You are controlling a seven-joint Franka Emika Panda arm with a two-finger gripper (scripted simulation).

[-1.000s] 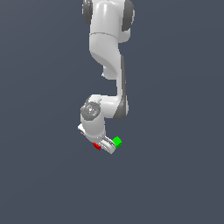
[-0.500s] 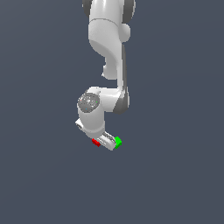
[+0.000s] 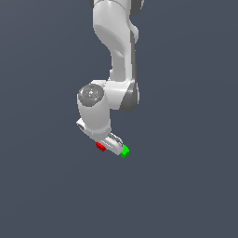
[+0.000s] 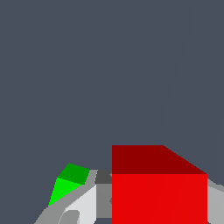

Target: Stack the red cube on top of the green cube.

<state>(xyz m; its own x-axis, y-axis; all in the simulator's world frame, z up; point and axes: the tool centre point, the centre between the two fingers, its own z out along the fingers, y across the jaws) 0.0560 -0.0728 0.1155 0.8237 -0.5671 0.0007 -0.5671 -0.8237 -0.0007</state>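
Note:
The red cube (image 3: 100,146) sits between my gripper's (image 3: 105,146) fingers, low in the exterior view. In the wrist view the red cube (image 4: 159,192) fills the space between a grey-white finger (image 4: 83,205) on one side and a sliver of the other finger (image 4: 215,205). The gripper (image 4: 153,210) looks shut on it. The green cube (image 3: 124,151) lies just past the gripper on the exterior view's right, close to one finger. In the wrist view the green cube (image 4: 70,181) shows beyond that finger, partly hidden by it.
The white arm (image 3: 116,56) comes down from the top of the exterior view, and its wrist (image 3: 95,109) is bent over the cubes. All around is a plain dark grey floor (image 3: 186,186).
The wrist has swung towards the exterior view's left. The red cube has risen slightly with the gripper. The green cube has stayed in place.

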